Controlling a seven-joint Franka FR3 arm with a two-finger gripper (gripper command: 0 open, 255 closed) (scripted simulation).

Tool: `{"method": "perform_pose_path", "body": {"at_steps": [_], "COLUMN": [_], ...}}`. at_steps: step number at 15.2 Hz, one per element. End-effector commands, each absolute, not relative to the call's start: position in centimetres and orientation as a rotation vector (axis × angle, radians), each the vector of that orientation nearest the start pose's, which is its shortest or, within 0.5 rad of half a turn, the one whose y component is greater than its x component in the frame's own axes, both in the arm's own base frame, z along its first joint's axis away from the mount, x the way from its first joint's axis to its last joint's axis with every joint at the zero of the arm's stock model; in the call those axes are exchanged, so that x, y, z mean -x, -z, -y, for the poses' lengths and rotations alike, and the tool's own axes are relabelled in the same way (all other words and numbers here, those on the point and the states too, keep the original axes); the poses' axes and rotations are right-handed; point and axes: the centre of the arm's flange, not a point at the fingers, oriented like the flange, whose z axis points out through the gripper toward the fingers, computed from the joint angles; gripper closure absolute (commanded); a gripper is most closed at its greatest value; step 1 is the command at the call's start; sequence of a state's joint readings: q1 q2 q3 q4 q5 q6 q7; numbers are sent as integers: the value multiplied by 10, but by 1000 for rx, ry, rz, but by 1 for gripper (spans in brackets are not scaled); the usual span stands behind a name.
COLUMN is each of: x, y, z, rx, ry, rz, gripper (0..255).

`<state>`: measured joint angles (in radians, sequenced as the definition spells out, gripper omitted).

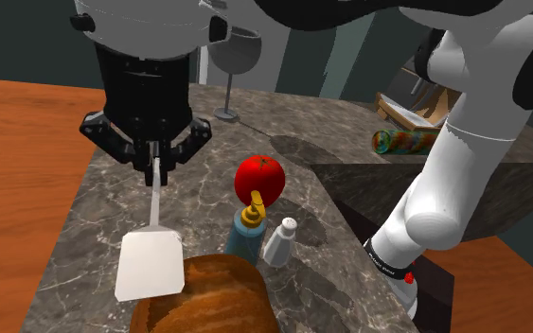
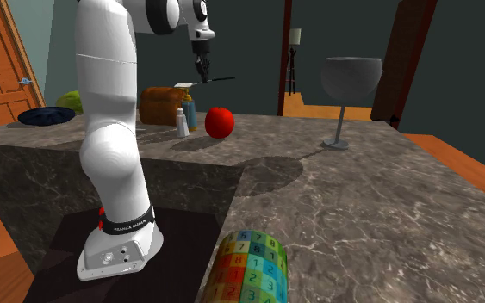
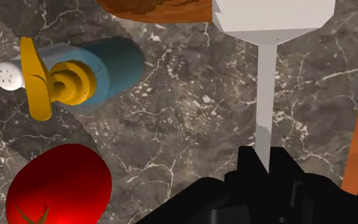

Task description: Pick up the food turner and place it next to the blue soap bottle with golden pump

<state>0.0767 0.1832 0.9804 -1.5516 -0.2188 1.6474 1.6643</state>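
Note:
My black gripper [image 1: 157, 163] is shut on the thin handle of the white food turner [image 1: 149, 263]. The flat blade points away from the fingers toward the bread. In the second exterior view the gripper [image 2: 202, 71] holds the turner [image 2: 204, 83] level in the air above the marble counter [image 2: 352, 198]. The blue soap bottle [image 1: 246, 233] with its golden pump stands upright between the turner and a white shaker [image 1: 280, 241]. In the wrist view the turner [image 3: 266, 95] runs out from the gripper [image 3: 269, 159], with the soap bottle [image 3: 101, 67] off to one side, apart from it.
A red tomato [image 1: 259, 178] sits just behind the bottle and a brown bread loaf [image 1: 212, 293] lies beside the blade. A grey wine glass [image 1: 234, 57] stands at the counter's far end. A patterned cylinder [image 1: 406, 142] lies at the shoulder view's right, and a dark plate [image 2: 46, 115] rests beyond the arm.

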Motion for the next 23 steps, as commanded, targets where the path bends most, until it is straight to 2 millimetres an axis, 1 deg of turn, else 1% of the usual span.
{"method": "perform_pose_path", "body": {"at_steps": [1, 23], "x": [-346, -346], "y": [-567, -450], "z": [-484, -484], "rx": [3019, 3019], "ry": [100, 100], "rz": [-929, -929], "gripper": [255, 255]}}
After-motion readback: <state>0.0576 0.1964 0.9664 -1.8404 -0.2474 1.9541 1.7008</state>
